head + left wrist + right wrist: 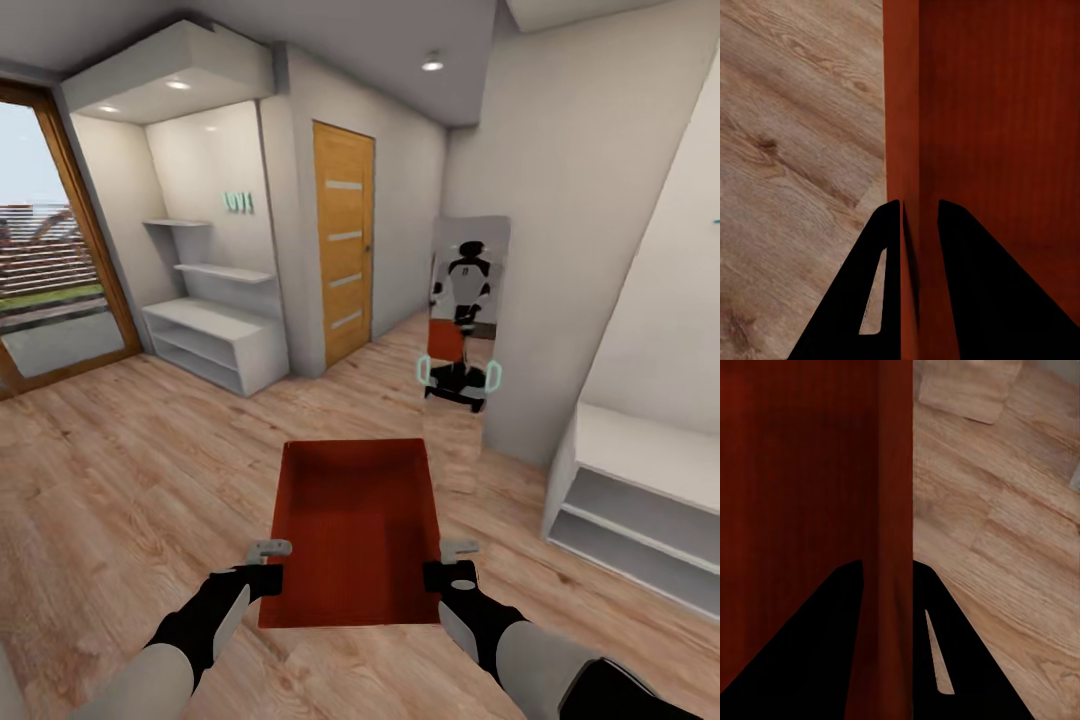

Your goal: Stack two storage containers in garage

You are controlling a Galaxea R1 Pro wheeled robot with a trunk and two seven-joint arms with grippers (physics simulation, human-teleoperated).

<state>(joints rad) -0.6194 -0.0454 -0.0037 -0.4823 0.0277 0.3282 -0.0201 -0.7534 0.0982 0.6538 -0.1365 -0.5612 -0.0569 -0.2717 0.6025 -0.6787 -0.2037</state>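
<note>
One orange-red storage container (355, 525) was in view, held up over the light wood-plank floor (130, 470). Two claws gripped it: the left claw (272, 565) closed on the wall at its left side, the right claw (452, 563) closed on the wall at its right side, each with one finger inside and one outside. There was one light-wood door (344, 240) with four pale horizontal strips. One tall mirror (463, 310) leaned at the wall. Two low white shelf units stood by the walls, one to the left (215, 345) and one to the right (640, 500). One wood-framed glass door (55, 240) showed at the far left. Three ceiling lights were lit.
</note>
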